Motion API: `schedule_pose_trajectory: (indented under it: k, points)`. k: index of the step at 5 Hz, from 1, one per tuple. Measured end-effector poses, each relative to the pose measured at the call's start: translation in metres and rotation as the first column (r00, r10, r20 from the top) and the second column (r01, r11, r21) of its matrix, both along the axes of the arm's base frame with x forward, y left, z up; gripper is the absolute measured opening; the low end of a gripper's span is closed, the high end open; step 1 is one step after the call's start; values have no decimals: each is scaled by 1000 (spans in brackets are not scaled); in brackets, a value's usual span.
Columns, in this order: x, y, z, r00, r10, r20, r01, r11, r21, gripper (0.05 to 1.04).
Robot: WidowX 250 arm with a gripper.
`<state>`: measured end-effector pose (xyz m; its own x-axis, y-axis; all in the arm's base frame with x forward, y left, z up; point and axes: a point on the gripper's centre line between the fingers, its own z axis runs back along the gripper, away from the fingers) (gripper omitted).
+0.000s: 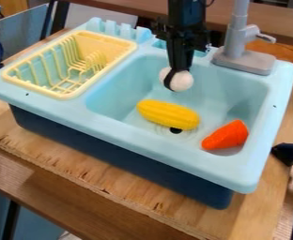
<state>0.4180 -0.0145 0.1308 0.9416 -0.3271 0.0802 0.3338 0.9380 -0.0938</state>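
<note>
The white ball [183, 82] is above the basin, right of the frame's upper middle, partly hidden by my near finger. My pincer [174, 81] grasps it, parted just by its width; the far finger is hard to make out. My arm [186, 16] hangs straight down, cut off by the top edge. Below lie the corn [168, 114] and, lower right, the carrot [227, 135] in the sink [174, 153].

white round object [183, 81] | held in claw [176, 79] | over light-blue basin [235, 97]
</note>
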Motion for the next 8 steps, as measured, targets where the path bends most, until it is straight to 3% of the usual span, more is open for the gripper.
schedule_pose_trajectory:
  k: [1, 2, 3, 4, 5, 6, 7, 8]
  points:
    - [-15, 6, -21, 997, 1, -81, 1, 1000, 26, 49]
    - [-21, 12, -25, 994, -6, -111, 9, 999, 34, 83]
    - [-21, 10, -24, 994, -14, -111, 17, 1000, 23, 212]
    - [-18, 6, -15, 997, -28, -76, 28, 1000, -7, 489]
    - [-15, 5, 14, 999, -37, -2, 37, 999, -9, 759]
    - [-27, 16, 38, 1000, -17, -1, 17, 998, 65, 990]
    - [-45, 28, 71, 999, 39, 15, -41, 986, 164, 1000]
    - [-64, 38, 75, 994, 107, 3, -105, 976, 189, 1000]
